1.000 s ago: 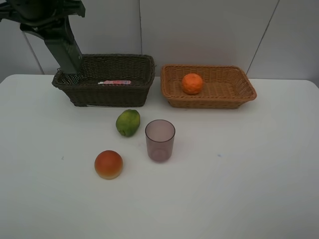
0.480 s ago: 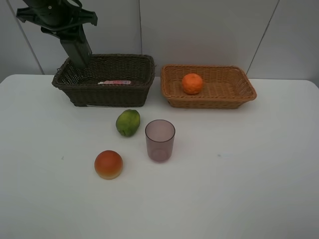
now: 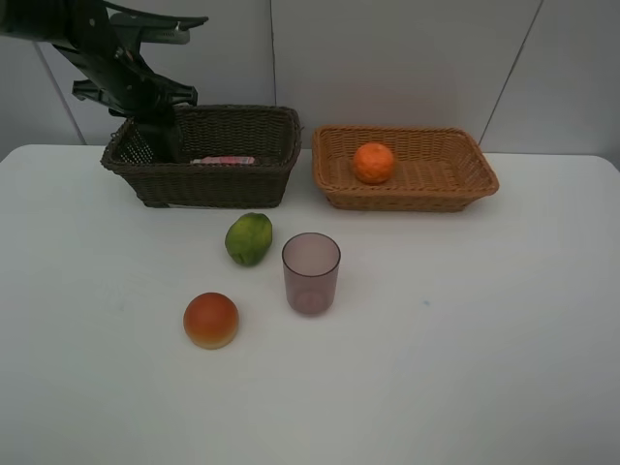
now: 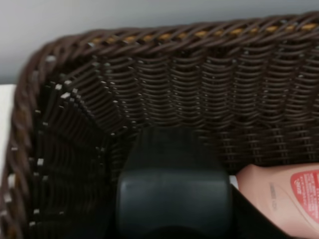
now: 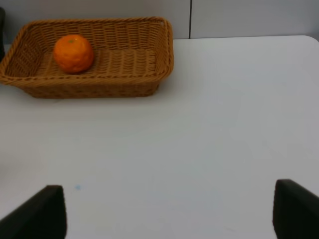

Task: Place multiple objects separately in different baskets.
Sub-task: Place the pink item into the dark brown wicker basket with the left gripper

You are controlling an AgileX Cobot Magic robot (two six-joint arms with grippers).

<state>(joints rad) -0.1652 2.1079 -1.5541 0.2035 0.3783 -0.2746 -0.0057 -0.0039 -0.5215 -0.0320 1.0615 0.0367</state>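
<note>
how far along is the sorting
Done: pink bottle in the dark basket, orange in the tan basket. In hand: green bottle, gripped and tilted into the dark basket's left end. Left on the table: green fruit, peach, cup.

A white table (image 3: 484, 339) meets a pale panelled wall (image 3: 387, 58).

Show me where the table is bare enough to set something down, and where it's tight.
Widest bare tabletop: right of the purple cup, in front of the tan basket. Also bare: the front strip on the near side of the peach. Tight: the gaps between cup, peach and green fruit.
</note>
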